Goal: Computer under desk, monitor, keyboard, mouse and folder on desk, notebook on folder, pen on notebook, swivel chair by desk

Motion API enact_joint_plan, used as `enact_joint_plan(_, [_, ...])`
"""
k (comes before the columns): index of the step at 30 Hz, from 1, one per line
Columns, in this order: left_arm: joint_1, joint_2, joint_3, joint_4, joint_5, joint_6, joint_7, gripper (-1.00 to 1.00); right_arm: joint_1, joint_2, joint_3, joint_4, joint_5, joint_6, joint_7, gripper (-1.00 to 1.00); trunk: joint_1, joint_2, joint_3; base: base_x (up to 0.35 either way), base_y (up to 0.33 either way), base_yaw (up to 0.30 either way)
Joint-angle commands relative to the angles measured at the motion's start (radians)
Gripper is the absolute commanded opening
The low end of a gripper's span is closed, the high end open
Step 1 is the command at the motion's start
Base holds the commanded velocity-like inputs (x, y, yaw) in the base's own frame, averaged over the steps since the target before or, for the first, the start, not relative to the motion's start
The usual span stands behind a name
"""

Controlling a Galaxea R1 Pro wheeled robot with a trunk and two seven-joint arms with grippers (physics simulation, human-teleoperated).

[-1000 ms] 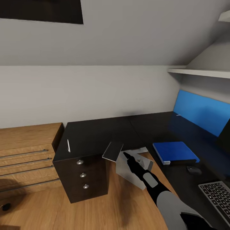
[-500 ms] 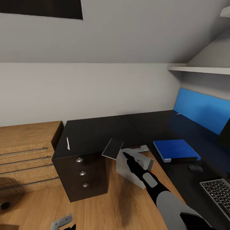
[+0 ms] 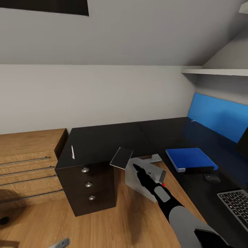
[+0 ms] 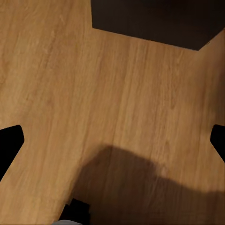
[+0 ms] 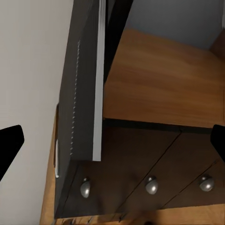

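folder [image 3: 190, 158] on desk [image 3: 103, 141] — mouse [image 3: 212, 177] beside

Head cam sits high, looking forward and down at the corner of the desk [image 3: 103, 141], floor and sloped wall included. Left wrist cam points straight down at the floor [image 4: 93, 93], fairly close, with a dark corner at one edge. Right wrist cam is close up on the notebook [image 5: 84, 93], facing the drawers [image 5: 150, 159]; the head cam catches those same drawers [image 3: 88, 184] too.
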Motion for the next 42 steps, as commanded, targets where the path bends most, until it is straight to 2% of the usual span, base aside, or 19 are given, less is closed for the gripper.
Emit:
enact_joint_plan(1, [0.000, 0.000, -0.001, 0.003, 0.011, -0.011, 0.007, 1.00, -0.001, 0.001, -0.006, -0.001, -0.008, 0.010, 0.002, 1.00, 0.004, -0.008, -0.004, 0.000, 0.000, 0.000])
enact_joint_plan(2, [0.000, 0.001, -0.001, 0.016, 0.010, -0.043, 0.006, 1.00, -0.001, 0.000, -0.006, -0.001, -0.008, 0.012, 0.001, 1.00, 0.008, -0.015, -0.007, 0.000, 0.000, 0.000])
enact_joint_plan(8, [0.000, 0.000, -0.002, 0.035, 0.009, -0.102, 0.005, 1.00, -0.001, 0.001, -0.006, 0.000, -0.008, 0.013, 0.001, 1.00, 0.031, -0.057, -0.026, 0.000, 0.000, 0.000])
enact_joint_plan(14, [0.000, 0.000, -0.002, 0.041, 0.010, -0.109, 0.005, 1.00, -0.001, 0.003, -0.005, 0.000, -0.008, 0.014, 0.001, 1.00, 0.031, -0.057, -0.026, 0.000, 0.000, 0.000])
enact_joint_plan(19, [0.000, 0.002, -0.002, 0.085, 0.009, -0.111, 0.006, 1.00, -0.001, 0.004, -0.004, 0.000, -0.008, 0.015, 0.001, 1.00, 0.031, -0.057, -0.026, 0.012, 0.002, 0.000])
enact_joint_plan(29, [0.000, 0.002, -0.002, 0.092, 0.009, -0.112, 0.005, 1.00, -0.001, 0.007, -0.001, 0.018, -0.007, 0.015, 0.001, 1.00, 0.031, -0.057, -0.026, 0.229, 0.053, 0.000])
enact_joint_plan(42, [0.000, 0.001, -0.004, 0.098, -0.003, -0.112, 0.006, 1.00, -0.001, 0.008, 0.001, 0.026, -0.007, 0.015, 0.002, 1.00, 0.031, -0.057, -0.026, 0.096, 0.046, 0.000])
